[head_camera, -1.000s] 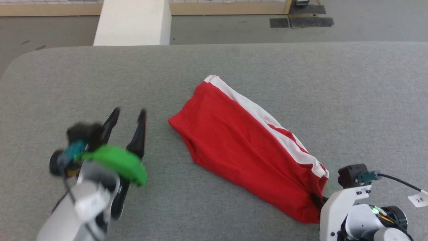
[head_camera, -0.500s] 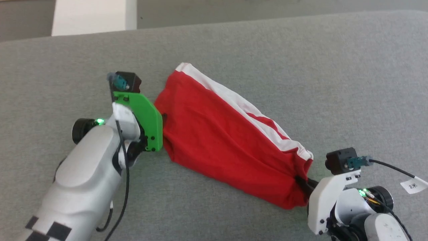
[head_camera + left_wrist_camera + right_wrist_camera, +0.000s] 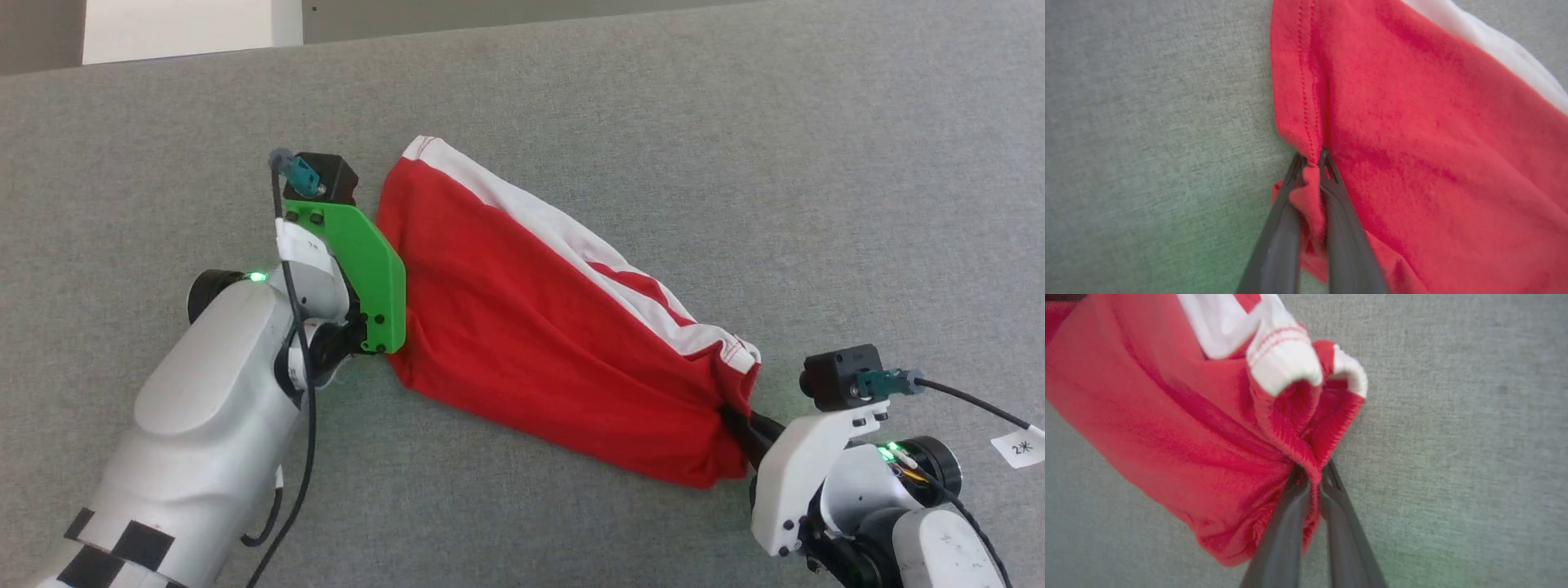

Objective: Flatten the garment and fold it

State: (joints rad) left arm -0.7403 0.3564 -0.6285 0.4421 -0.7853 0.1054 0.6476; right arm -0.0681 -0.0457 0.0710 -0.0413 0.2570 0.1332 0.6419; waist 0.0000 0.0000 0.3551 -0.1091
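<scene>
The garment (image 3: 531,327) is bright red with a white band along its far edge and lies rumpled, slanting across the grey table (image 3: 735,163). My left gripper (image 3: 1312,161) is shut on the garment's stitched hem (image 3: 1306,102) at its left end; in the head view its fingers are hidden under the green wrist plate (image 3: 367,273). My right gripper (image 3: 1312,473) is shut on the bunched red edge beside the white cuff (image 3: 1286,359) at the garment's lower right end, where the dark fingers (image 3: 747,429) run into the cloth.
The grey fabric table stretches wide on all sides of the garment. A white block (image 3: 180,28) and floor lie beyond the far edge. A cable with a paper tag (image 3: 1020,445) trails from the right wrist.
The left gripper, open and away from the cloth a second ago, has reached the garment's left edge and shut on it. The head camera has shifted. The right gripper's hold is unchanged.
</scene>
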